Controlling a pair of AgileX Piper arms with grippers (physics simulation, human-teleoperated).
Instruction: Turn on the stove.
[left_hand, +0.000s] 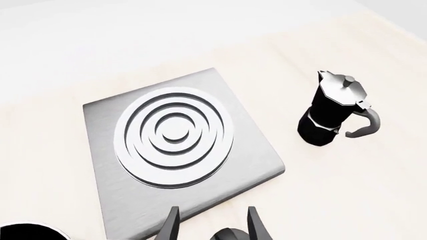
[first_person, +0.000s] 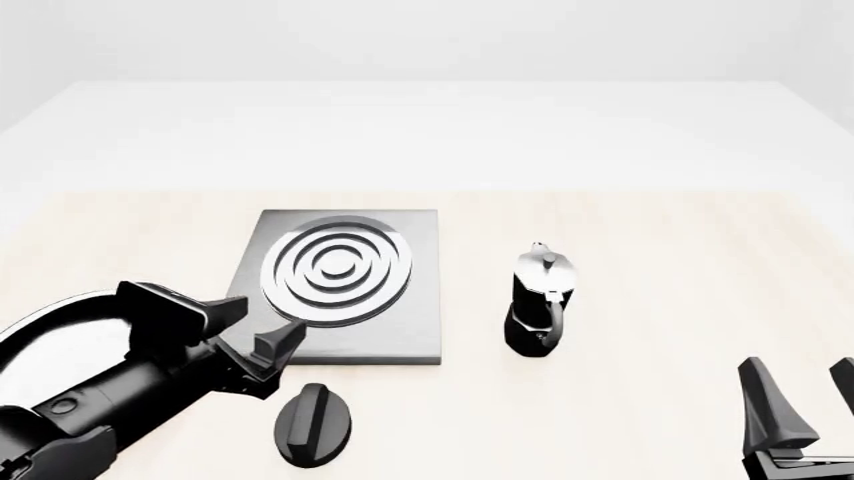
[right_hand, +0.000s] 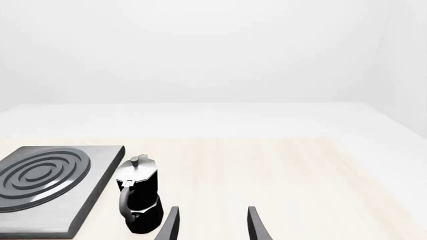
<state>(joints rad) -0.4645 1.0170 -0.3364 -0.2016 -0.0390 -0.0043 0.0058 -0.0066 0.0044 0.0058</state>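
Observation:
The stove is a flat grey metal plate with silver burner rings. It also shows in the left wrist view and the right wrist view. Its separate black oval knob lies on the table just in front of the plate. My left gripper is open over the plate's near left corner, just behind the knob. In the left wrist view the knob shows between the open fingers of the left gripper, untouched. My right gripper is open and empty at the near right, and it also shows in the right wrist view.
A small black-and-silver moka pot stands upright right of the stove, also in the left wrist view and the right wrist view. A glossy black frying pan lies at the near left, partly under my left arm.

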